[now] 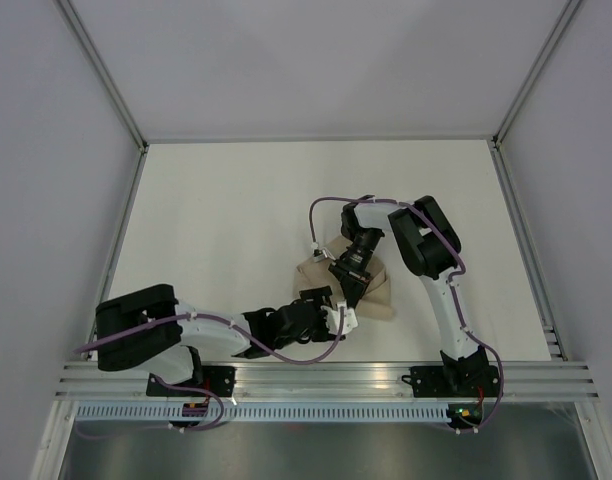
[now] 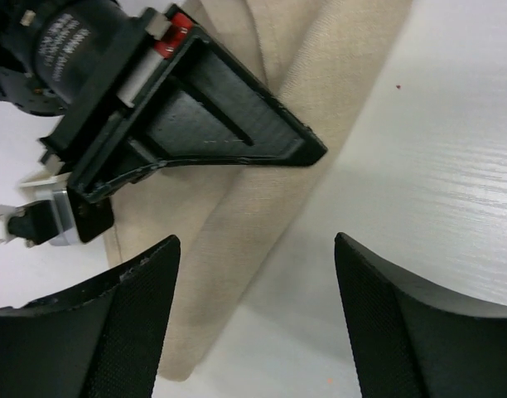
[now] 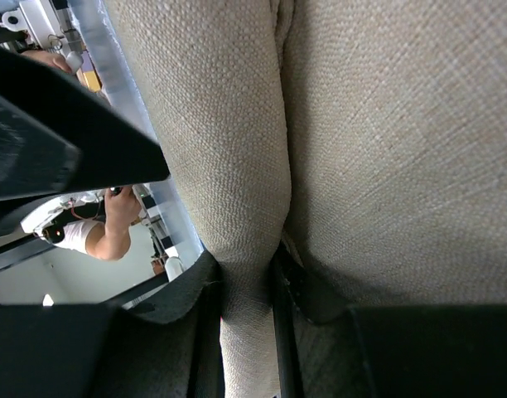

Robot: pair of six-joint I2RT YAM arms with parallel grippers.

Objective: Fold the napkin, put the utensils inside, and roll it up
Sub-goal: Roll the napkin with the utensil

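- The plain beige-tan soft cloth napkin (image 1: 378, 296) lies gathered into a compact, layered bundle on the white tabletop (image 1: 236, 220). It sits right of centre and towards the near edge, in front of the two arm bases.
- In the left wrist view the napkin (image 2: 253, 220) shows a long rounded fold running diagonally, with flatter layers beside it. Its lower end rests on the pale wood-grain tabletop (image 2: 436, 149).
- In the right wrist view the woven napkin (image 3: 386, 124) fills most of the frame. One ridge of it narrows downward into the gap between the black fingers.
- The black right pincer (image 1: 350, 298) points down onto the bundle from the far side. Its jaws are clamped together on that ridge of cloth (image 3: 249, 332).
- From the left wrist camera, the right pincer (image 2: 303, 149) appears as a dark wedge lying across the napkin's upper layers.
- The black left pincer (image 1: 336, 318) is at the near-left edge of the bundle. Its jaws stand well apart (image 2: 258, 249), with cloth and bare tabletop between them and nothing gripped.
- A silver aluminium rail (image 1: 326, 375) runs along the near edge and carries both arm bases.
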